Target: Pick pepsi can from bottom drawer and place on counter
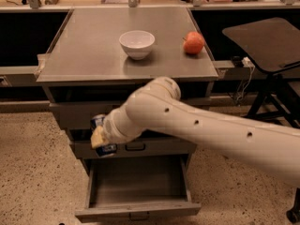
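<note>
The gripper [99, 137] pinches the pepsi can [108, 149], holding it in the air above the open bottom drawer [140, 209] (nothing shows inside). Setting it on the counter [84, 55] is what remains.

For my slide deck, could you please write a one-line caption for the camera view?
The gripper holds the pepsi can above the open bottom drawer, below the counter.

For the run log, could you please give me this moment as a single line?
end effector: shut on soda can, in front of middle drawer | bottom drawer: open | counter: bowl, red fruit; soda can not yet placed
</note>
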`<state>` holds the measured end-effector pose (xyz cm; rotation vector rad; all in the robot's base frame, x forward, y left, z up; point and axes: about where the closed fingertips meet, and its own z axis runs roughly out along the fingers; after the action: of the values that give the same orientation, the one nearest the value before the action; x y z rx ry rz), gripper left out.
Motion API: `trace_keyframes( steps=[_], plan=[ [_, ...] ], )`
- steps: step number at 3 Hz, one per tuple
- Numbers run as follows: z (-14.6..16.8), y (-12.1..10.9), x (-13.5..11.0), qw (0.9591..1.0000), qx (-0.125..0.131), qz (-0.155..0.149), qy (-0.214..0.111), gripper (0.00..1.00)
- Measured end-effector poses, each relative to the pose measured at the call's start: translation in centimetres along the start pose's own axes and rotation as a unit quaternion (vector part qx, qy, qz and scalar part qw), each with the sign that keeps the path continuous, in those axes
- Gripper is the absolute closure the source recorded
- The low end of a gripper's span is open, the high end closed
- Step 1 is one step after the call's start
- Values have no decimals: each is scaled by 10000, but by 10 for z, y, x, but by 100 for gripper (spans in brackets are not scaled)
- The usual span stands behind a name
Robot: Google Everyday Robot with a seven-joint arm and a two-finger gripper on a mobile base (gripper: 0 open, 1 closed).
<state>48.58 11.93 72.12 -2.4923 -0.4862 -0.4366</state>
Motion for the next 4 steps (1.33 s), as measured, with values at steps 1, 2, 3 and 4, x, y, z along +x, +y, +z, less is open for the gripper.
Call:
trace_keyframes(
  steps=[1,2,3,4],
  plan=[
    [-18,-32,66,9982,106,568,182,100],
    [-28,-45,92,9967,241,699,346,100],
    [-28,-45,92,9967,240,699,345,100],
    [-32,-61,111,9977,221,590,265,100]
  ],
)
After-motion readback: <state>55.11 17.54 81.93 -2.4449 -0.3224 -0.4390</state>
